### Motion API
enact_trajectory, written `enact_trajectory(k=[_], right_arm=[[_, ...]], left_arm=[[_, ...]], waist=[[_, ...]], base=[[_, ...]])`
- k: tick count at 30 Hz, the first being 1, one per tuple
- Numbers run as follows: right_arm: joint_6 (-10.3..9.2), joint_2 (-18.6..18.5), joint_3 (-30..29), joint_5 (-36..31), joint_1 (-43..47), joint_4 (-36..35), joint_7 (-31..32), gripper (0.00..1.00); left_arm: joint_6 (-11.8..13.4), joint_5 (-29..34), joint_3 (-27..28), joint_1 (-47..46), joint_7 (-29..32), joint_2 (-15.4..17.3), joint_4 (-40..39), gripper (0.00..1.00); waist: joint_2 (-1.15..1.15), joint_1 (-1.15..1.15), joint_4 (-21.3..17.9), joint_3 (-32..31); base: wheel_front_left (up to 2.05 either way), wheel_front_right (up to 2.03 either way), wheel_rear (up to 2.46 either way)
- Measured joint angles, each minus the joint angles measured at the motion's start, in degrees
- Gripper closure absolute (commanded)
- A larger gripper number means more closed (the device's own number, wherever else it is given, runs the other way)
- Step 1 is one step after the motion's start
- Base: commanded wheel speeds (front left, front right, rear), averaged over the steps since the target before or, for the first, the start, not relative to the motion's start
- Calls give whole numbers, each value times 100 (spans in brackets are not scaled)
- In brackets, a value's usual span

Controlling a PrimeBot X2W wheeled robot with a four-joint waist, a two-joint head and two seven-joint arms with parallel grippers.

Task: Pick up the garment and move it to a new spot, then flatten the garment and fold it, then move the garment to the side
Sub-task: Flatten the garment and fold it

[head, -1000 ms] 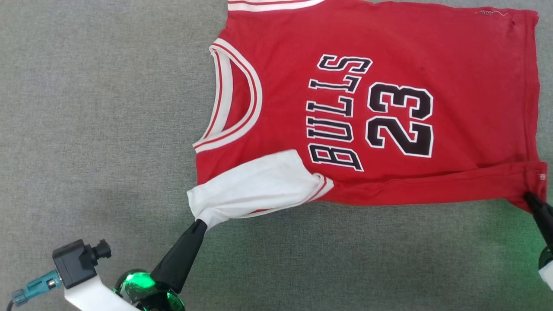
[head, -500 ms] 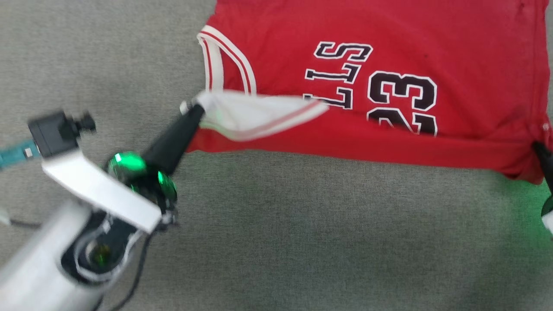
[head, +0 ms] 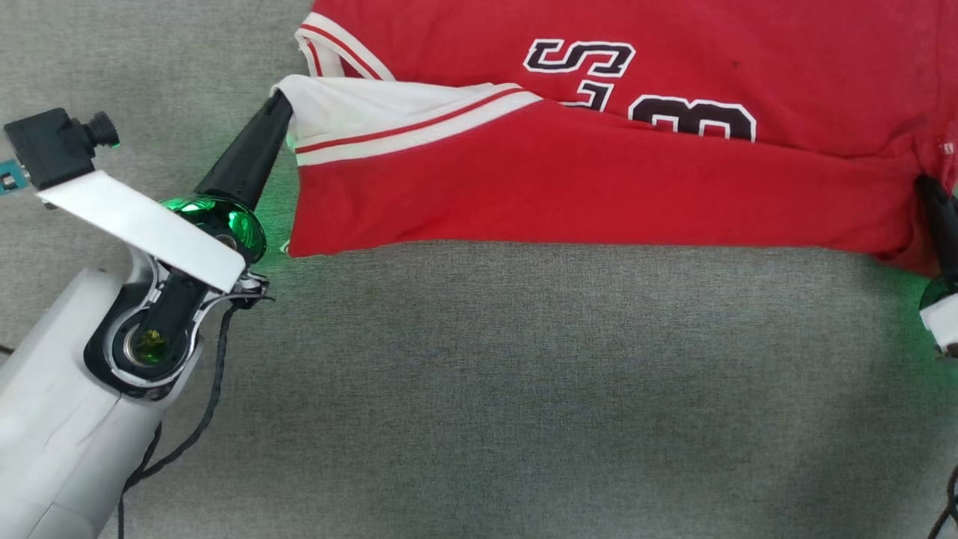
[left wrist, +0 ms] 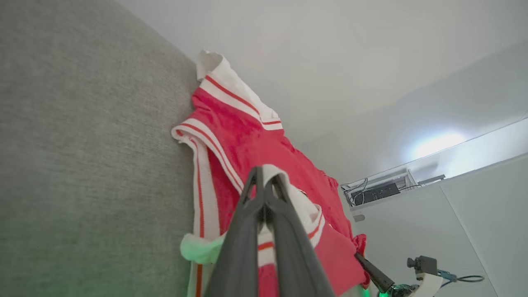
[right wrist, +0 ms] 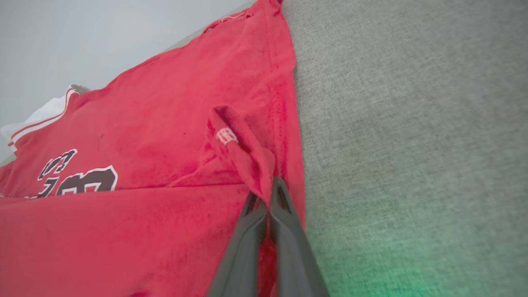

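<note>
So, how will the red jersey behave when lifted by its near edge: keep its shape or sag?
Probably floppy: the garment doubles over itself and bunches where the left gripper and right gripper pinch it. Likely light, since two fingertip pinches carry the raised edge. It may drag rather than slide on the grey surface.

One red sports jersey with black white-outlined lettering along the frame's top, two dark long-fingered grippers, the left gripper at upper left and the right gripper at the right edge, and one small black camera.
</note>
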Motion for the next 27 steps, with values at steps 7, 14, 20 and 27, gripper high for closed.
enact_trajectory(k=[7, 14, 20, 27], right_arm=[[2, 9, 104, 2, -154, 267, -287, 100], [3, -75, 311, -101, -161, 438, -530, 0], [2, -180, 353, -142, 13, 406, -610, 0], [-1, -277, 279, -136, 185, 152, -628, 0]], left_arm=[[-5, 130, -102, -198, -67, -41, 479, 100], [-12, 684, -636, -516, -134, 101, 923, 0], [0, 1388, -1277, -755, -224, 712, 955, 0], [-2, 1533, -1859, -1113, 650, 1538, 527, 0]], waist=[[0, 0, -31, 89], [0, 0, -51, 19], [0, 0, -31, -214], [0, 0, 37, -530]], base=[[0, 0, 0], [0, 0, 0], [0, 0, 0], [0, 0, 0]])
